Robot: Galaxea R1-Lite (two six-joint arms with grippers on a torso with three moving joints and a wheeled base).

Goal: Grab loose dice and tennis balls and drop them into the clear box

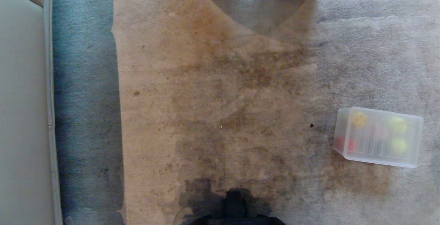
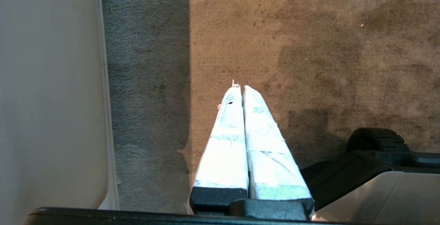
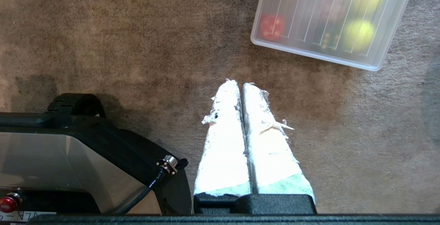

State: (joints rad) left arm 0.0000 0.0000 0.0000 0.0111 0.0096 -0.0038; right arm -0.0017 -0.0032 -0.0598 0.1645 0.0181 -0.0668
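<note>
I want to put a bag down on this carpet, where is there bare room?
The widest bare stretch of carpet runs from the pale furniture edge on the robot's left across to the lidded clear box on its right. Beyond the box is also free. The only occupied patch is the box itself.

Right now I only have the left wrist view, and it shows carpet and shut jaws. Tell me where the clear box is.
Observer: The clear box sits on the carpet on the robot's right side, in the head view.
Operator: Report what's in it.
Observer: Showing through its ribbed translucent plastic are two tennis balls, a yellow die and a red die.
Operator: Give me the right arm's state.
Observer: The right gripper has its jaws shut on nothing. It points at bare carpet, apart from the box.
</note>
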